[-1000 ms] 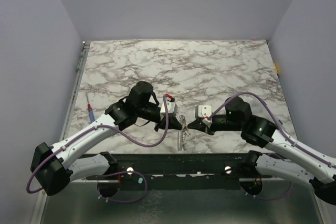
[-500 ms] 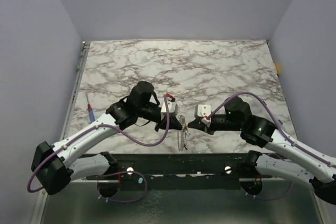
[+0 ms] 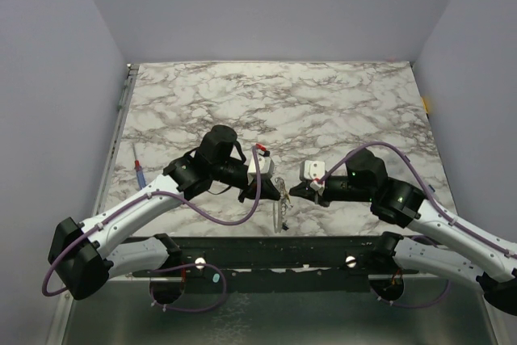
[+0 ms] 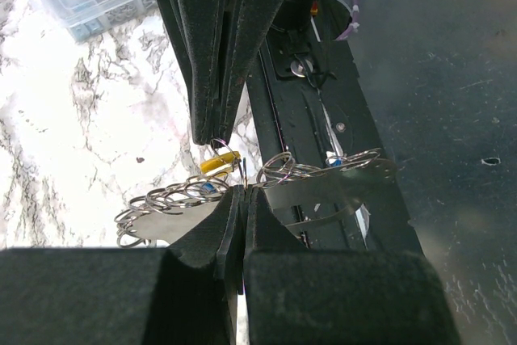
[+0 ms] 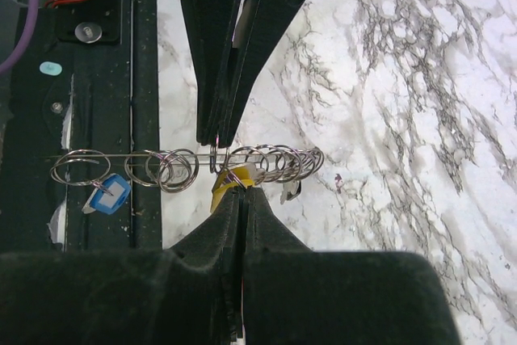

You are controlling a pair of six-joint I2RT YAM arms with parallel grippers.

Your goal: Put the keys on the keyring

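Left claw clamped on keyring, right claw pinching yellow key, both unmoved since earlier

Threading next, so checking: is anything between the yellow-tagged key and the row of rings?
Nothing visible. The yellow-tagged key, held by the right end effector, lies against the ring row, pinched by the left end effector beside it.

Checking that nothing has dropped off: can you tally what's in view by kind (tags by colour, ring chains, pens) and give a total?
Yellow tag: 1
Blue tag: 1
Chain of rings: 1
Pen: 1
Total: 4
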